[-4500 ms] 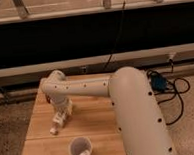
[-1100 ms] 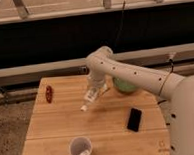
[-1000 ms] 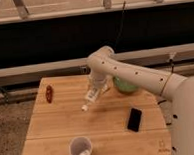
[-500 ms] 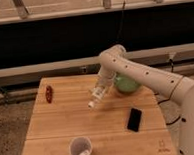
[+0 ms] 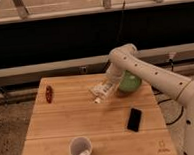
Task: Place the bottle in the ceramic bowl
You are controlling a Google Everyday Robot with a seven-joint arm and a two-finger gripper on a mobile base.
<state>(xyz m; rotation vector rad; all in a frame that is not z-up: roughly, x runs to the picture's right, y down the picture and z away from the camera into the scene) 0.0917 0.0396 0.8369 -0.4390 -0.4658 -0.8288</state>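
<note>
The slim white bottle (image 5: 102,91) with a printed label hangs tilted, cap down and to the left, above the wooden table (image 5: 54,130). My gripper (image 5: 111,84) is shut on the bottle's upper end. The round green ceramic bowl (image 5: 129,83) stands at the table's back right, just right of the gripper, partly hidden by my white arm (image 5: 155,78). The bottle is still left of the bowl, not over it.
A white cup (image 5: 80,148) with something small and white inside stands near the front edge. A black phone (image 5: 134,119) lies front right. A small red-brown object (image 5: 49,93) lies at the back left. A dark wall and railing run behind the table.
My gripper has carried the bottle from the table's left side rightward, step by step, to just beside the green bowl. The cup and phone have not moved.
</note>
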